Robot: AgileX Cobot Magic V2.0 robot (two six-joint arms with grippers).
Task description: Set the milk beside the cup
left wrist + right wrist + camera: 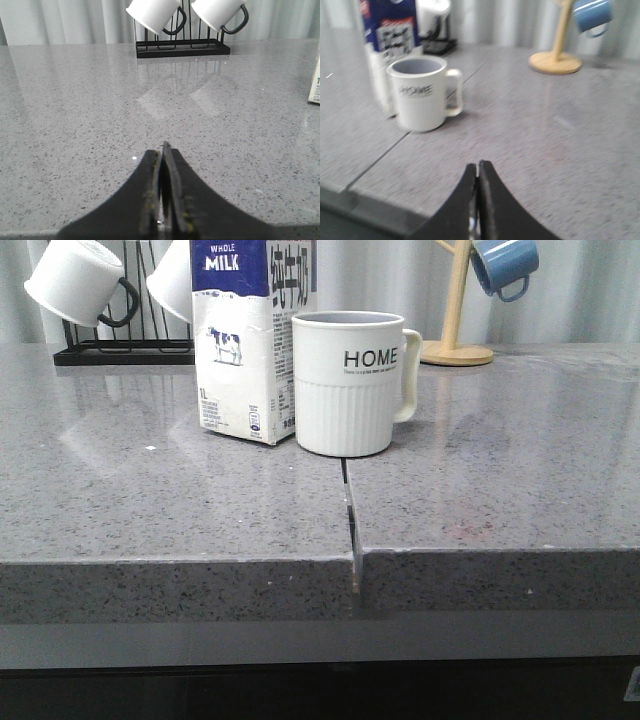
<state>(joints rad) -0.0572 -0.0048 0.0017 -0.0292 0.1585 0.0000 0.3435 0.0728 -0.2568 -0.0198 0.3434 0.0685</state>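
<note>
Grey speckled stone covers the whole worktop (pixel 150 510), which is split by a narrow seam running forward from under the cup, with pale curtains hanging behind. On this surface the milk (pixel 250 350) stands upright, its blue top and cow picture facing forward in the front view. Just to its right, and slightly nearer the camera, stands the cup (pixel 348 385), upright with its "HOME" lettering forward and its handle pointing right. The two look to be touching or nearly so; the front view cannot settle which, since the cup overlaps the carton's edge.

Neither arm appears in the front view. In its own wrist view the left gripper (pixel 164 150) has its fingers pressed together with nothing between them, low over bare stone, the black mug rack (pixel 182 49) far ahead and only a sliver of the carton at the edge of the picture. The right gripper (pixel 478 167) is likewise closed and empty, well apart from the cup and milk, which show somewhat blurred in its view. A wooden mug tree (pixel 455 335) with a blue mug (pixel 505 265) stands behind on the right.

Judging from this layout, the placing looks done: the carton sits beside the cup, released, with both arms clear. Little seems left beyond holding back.
</note>
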